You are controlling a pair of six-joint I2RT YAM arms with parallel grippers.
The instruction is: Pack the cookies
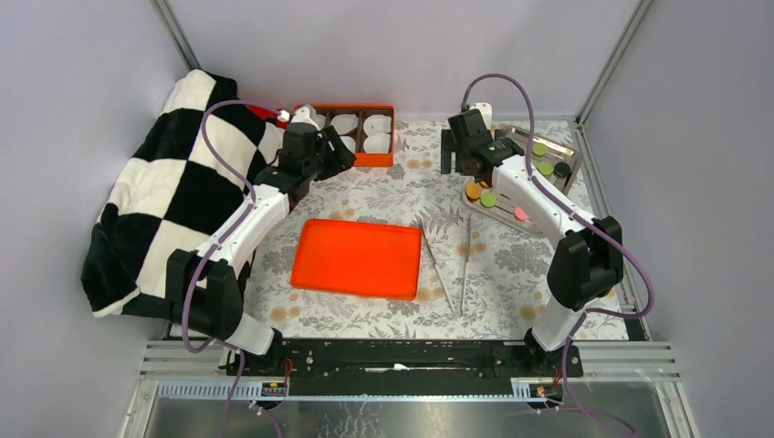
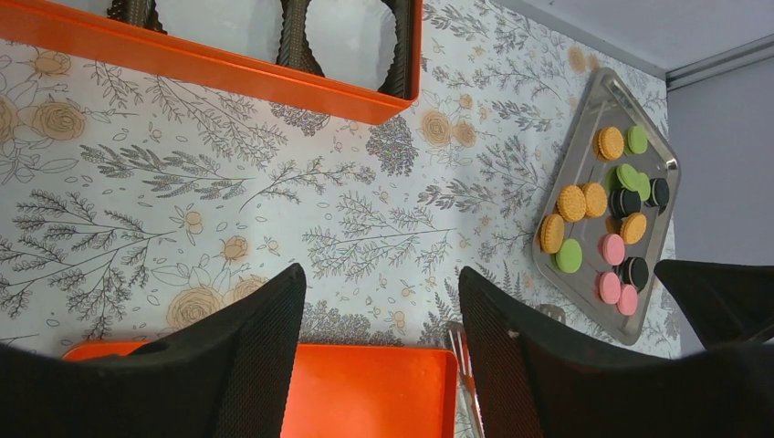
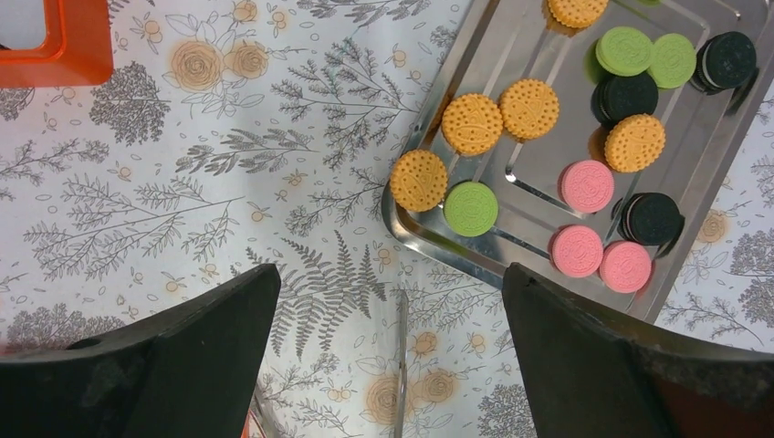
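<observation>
Floral counter (image 1: 511,274) carries the cookies (image 3: 470,123) on a steel tray (image 3: 703,128) at 2 o'clock. I read left tool (image 2: 381,310) and right tool (image 3: 391,301) as released, empty; the right hovers at the tray's edge, presumably staged for picking.

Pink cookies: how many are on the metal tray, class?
3, all on the metal tray: one pink cookie mid-tray, two side by side by its rim. None looks hidden.
</observation>
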